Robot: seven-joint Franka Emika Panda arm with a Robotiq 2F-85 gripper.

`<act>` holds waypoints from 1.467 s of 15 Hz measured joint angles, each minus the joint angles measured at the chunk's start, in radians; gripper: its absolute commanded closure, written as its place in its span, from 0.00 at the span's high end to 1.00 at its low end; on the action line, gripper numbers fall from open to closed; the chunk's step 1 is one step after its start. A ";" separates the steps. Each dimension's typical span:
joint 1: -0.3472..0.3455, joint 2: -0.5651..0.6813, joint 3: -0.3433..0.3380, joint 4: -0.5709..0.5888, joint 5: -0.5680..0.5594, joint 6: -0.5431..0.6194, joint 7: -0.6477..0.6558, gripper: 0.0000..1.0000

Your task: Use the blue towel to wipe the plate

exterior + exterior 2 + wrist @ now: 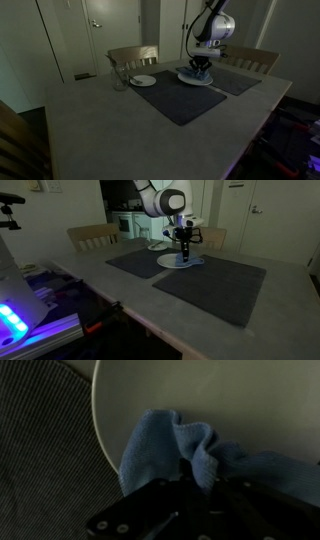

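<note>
A blue towel [185, 445] lies bunched on a pale round plate [230, 395] in the wrist view. My gripper [200, 478] is shut on the towel and presses it down on the plate. In both exterior views the gripper [202, 68] [184, 252] stands upright over the plate [190, 79] [172, 264], which rests on a dark placemat [235, 80]. The fingertips are hidden in the towel's folds.
A second dark placemat [180, 100] lies nearer the table's middle. A small white plate [143, 80] and a glass [120, 80] stand at the far side. Wooden chairs [132, 54] [252, 58] stand behind the grey table [110, 130].
</note>
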 measured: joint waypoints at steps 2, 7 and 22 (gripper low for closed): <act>0.025 -0.001 -0.032 -0.002 -0.058 -0.037 0.040 0.02; 0.018 -0.016 -0.014 0.022 -0.091 -0.223 0.038 0.02; -0.147 -0.027 0.206 0.064 0.260 -0.405 -0.152 0.02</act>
